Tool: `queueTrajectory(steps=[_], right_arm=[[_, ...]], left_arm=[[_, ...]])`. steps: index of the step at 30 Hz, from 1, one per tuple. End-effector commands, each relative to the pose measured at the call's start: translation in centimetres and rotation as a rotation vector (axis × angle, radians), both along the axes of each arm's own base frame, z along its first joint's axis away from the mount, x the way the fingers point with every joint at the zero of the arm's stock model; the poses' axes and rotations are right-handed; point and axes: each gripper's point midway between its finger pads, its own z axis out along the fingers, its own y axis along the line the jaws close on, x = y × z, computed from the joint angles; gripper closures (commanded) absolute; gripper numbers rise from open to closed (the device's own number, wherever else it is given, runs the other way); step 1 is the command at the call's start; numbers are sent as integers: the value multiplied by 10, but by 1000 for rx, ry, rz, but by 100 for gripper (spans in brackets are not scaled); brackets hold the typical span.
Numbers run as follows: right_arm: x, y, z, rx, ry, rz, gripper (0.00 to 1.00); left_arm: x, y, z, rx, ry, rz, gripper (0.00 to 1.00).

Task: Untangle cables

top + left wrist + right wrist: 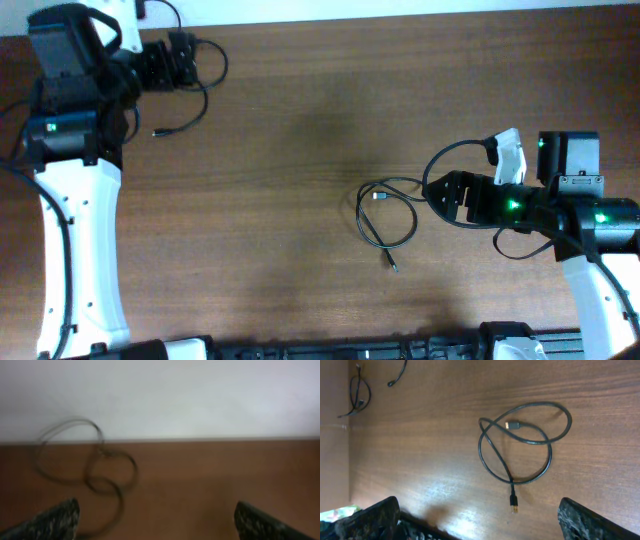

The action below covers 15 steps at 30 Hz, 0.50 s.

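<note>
One black cable (385, 212) lies as a loose loop on the wooden table, just left of my right gripper (434, 192). In the right wrist view this cable (520, 440) crosses itself, with one plug inside the loop and one on a tail pointing at my right gripper (477, 521), which is open and empty. More black cable (160, 131) lies at the far left beside my left gripper (188, 62). In the blurred left wrist view, cable loops (87, 462) lie ahead and to the left, by the table's edge. My left gripper (157, 521) is open and empty.
A white wall (200, 395) rises behind the table's far edge. The right wrist view shows the far cables small at the top left (357, 392). A black rail (330, 350) runs along the table's front edge.
</note>
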Motion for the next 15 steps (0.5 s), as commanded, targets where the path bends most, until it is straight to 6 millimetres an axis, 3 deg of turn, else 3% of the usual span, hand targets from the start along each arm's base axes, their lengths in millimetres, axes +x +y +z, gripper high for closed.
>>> queueTrajectory(steps=[1, 5, 7, 8, 9, 11, 13, 14, 15], right_arm=[[-2, 3, 0, 9, 0, 14, 2], [-2, 3, 0, 9, 0, 14, 2], [-1, 3, 0, 6, 0, 13, 2], [-1, 3, 0, 7, 0, 13, 2], [-1, 3, -1, 7, 3, 13, 2], [0, 3, -3, 8, 15, 13, 2], [-1, 3, -6, 9, 37, 12, 2], [-1, 3, -7, 10, 44, 12, 2], [-1, 3, -8, 10, 46, 12, 2]], left_arm=[[-23, -41, -20, -149, 116, -212, 1], [-30, -40, -35, -143, 184, -188, 1], [-10, -1, -41, -1, 157, 1, 1], [4, 24, -43, 81, 129, 120, 1], [18, 37, -44, 119, 102, 179, 1], [50, 42, -56, 125, 58, 193, 1], [90, 47, -91, 103, 46, 219, 1], [113, 58, -121, 80, 53, 292, 1], [123, 65, -141, 69, 63, 337, 1]])
